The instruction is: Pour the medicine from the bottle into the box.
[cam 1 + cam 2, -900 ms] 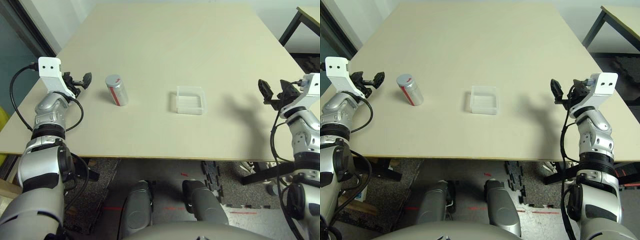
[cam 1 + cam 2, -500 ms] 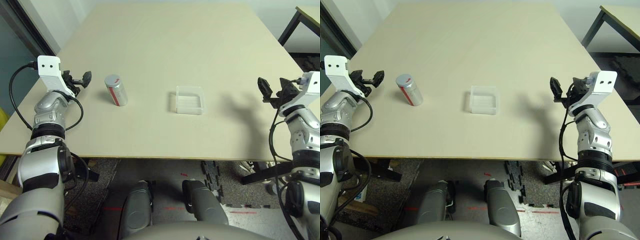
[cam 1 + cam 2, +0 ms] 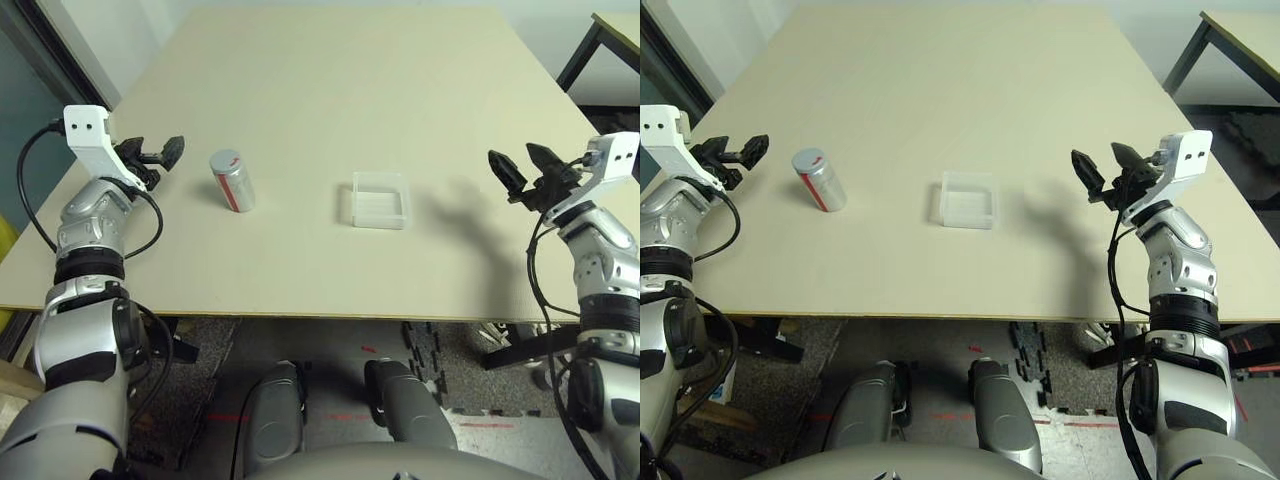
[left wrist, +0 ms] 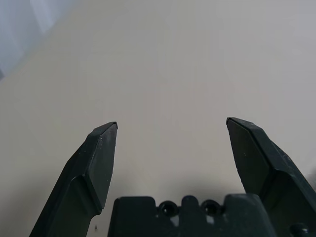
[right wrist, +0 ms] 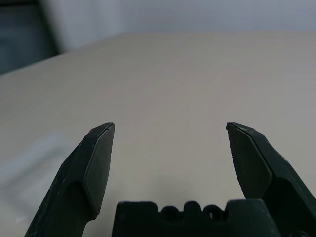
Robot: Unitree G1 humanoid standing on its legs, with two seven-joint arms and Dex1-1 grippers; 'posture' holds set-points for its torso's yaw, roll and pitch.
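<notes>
A small silver-grey bottle with a red stripe down its side stands upright on the left of the table, a red mark on its top. Well apart to its right, near the middle, the clear shallow square box lies flat.

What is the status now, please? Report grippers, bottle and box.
Left gripper open, empty, beside the bottle. Right gripper open, empty. Bottle upright, box apart from it. Nothing between them.
</notes>
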